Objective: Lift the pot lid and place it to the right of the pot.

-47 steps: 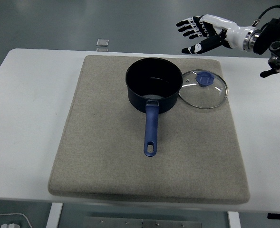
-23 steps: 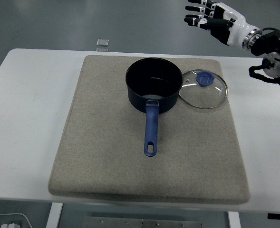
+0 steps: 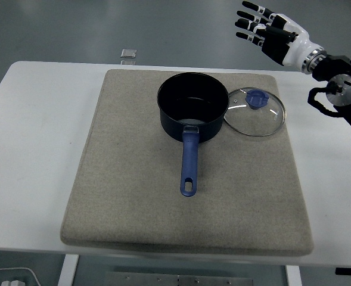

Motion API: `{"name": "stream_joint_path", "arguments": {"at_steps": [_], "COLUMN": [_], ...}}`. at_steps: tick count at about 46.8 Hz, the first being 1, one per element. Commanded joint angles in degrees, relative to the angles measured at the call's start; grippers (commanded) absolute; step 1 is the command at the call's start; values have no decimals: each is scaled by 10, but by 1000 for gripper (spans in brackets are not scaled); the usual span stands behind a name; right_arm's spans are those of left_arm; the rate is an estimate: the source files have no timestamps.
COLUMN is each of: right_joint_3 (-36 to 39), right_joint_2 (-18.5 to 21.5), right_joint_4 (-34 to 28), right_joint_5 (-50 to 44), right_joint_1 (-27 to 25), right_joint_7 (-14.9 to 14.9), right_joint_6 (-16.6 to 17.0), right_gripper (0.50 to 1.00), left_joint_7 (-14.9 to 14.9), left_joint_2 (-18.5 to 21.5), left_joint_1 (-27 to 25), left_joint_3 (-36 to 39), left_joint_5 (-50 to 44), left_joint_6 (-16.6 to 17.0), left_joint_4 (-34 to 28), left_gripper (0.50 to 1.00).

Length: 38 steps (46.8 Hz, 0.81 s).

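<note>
Head view shows the right hand (image 3: 269, 31) has risen away, fingers spread and empty. The glass lid (image 3: 254, 111) lies on the mat (image 3: 127, 196), touching the pot (image 3: 192, 106) on its right; the placing looks done.

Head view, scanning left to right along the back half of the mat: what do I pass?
Small metal piece beyond the table's far edge → pot → glass lid with blue knob, lying against the pot's right side → right hand, raised, fingers spread.

White right hand (image 3: 280, 37), black-jointed fingers (image 3: 252, 24)
</note>
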Motion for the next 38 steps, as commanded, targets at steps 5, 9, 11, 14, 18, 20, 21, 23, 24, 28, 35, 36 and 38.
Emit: {"name": "stream_joint_path", "arguments": {"at_steps": [5,9,11,14,18,20,21,23,24,28,35,36,38], "right_joint_3": [0,0,0,2,11,12,13,12,13,13,19,19,19], "right_joint_2": [0,2,3,3,3,4,4,4,4,8,7,7,7], "right_joint_4": [1,3,4,6,6,6,6,6,6,6,6,7,7], "right_joint_5": [-1,-1,-1,-1,-1,-1,-1,-2,-3,-6,-5,-4,-4], "right_joint_1": [-3,-3,-3,-5,-9,-10,-11,-11,-11,-12,-11,-11,-11], "right_joint_7": [0,1,1,4,4,4,4,4,4,4,4,4,5], "right_joint_6": [3,4,4,2,0,0,0,1,2,7,1,0,0], "right_gripper": [913,913,913,913,913,913,913,913,913,915,915,915,915], "left_joint_7": [0,0,0,0,1,0,1,0,0,1,0,0,0], "left_joint_2": [0,0,0,0,0,0,0,0,0,0,0,0,0], "left_joint_1": [0,0,0,0,0,0,0,-1,-1,-1,-1,0,-1], "left_joint_3": [0,0,0,0,0,0,0,0,0,0,0,0,0], "left_joint_5": [0,0,0,0,0,0,0,0,0,0,0,0,0], "left_joint_6": [0,0,0,0,0,0,0,0,0,0,0,0,0], "left_joint_4": [0,0,0,0,0,0,0,0,0,0,0,0,0], "left_gripper": [1000,1000,1000,1000,1000,1000,1000,1000,1000,1000,1000,1000,1000]}}
